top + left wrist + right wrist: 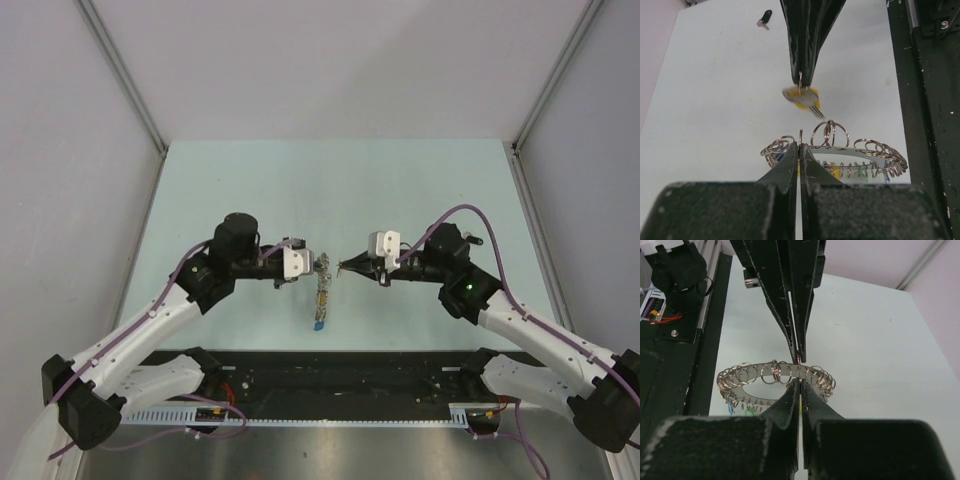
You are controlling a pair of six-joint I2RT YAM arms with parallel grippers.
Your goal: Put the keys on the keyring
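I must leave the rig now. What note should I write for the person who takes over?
Left hand: shut on the keyring at its edge, holding it up.
Right hand: shut on the small ring of the yellow key, close to the keyring, not touching.
Done: several coloured keys hang on the keyring.
Left: thread the yellow key on, then fetch the black key lying on the table.

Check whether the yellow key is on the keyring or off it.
Off. The yellow key dangles from the shut right gripper, clear of the keyring pinched by the left gripper.
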